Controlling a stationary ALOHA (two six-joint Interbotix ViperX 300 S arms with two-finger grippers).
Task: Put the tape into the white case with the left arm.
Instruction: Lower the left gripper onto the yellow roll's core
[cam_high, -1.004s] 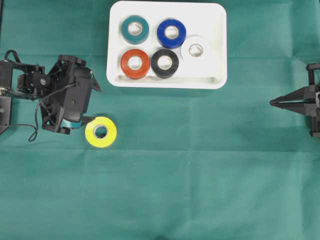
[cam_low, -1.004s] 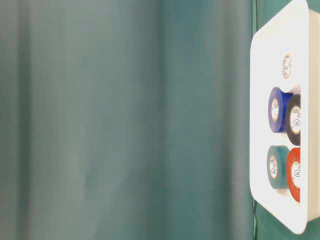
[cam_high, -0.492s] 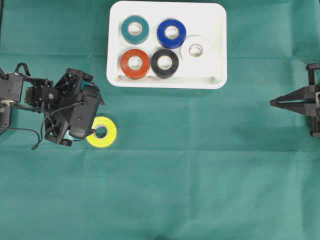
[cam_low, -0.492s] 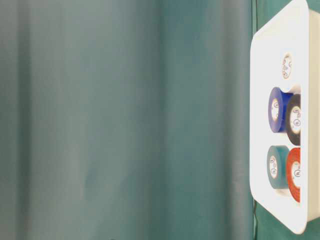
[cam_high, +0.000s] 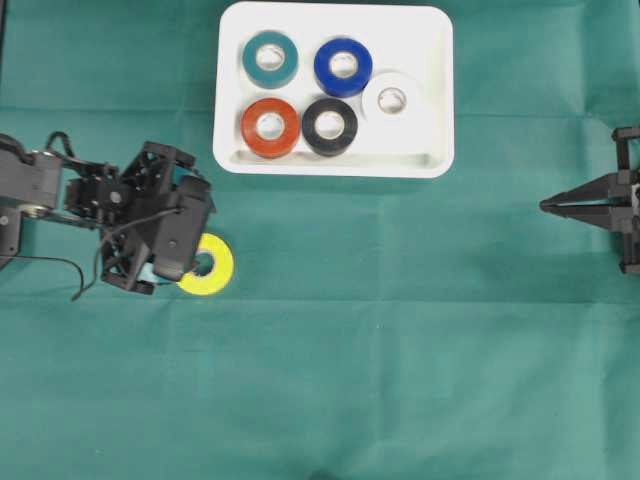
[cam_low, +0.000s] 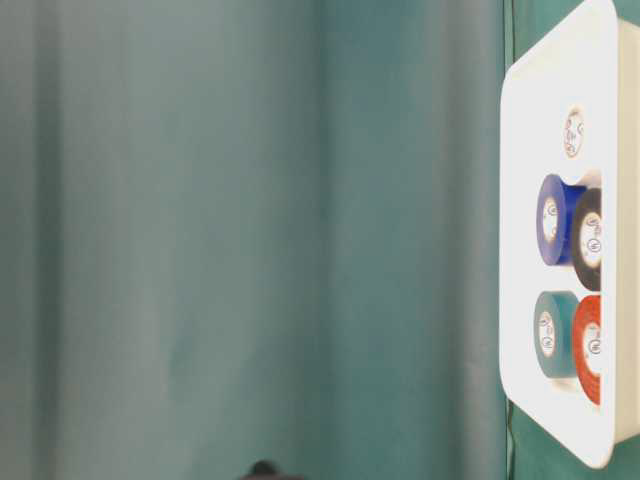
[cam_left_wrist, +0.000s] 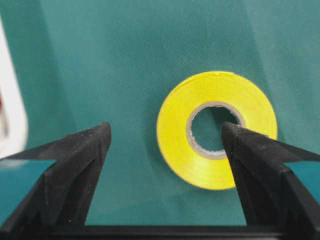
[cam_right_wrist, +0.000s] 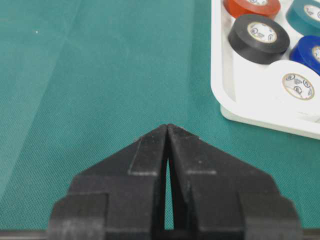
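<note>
My left gripper (cam_left_wrist: 165, 137) is hanging wide open over the yellow tape (cam_left_wrist: 216, 129), 1 finger (cam_left_wrist: 250, 150) sitting over its hole, nothing held.

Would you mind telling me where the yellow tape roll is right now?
The yellow tape roll lies flat on the green cloth, left of centre in the overhead view, below the white case, partly under the open left gripper.

overhead down; wrists close; white case (cam_high: 436, 90) shared
</note>
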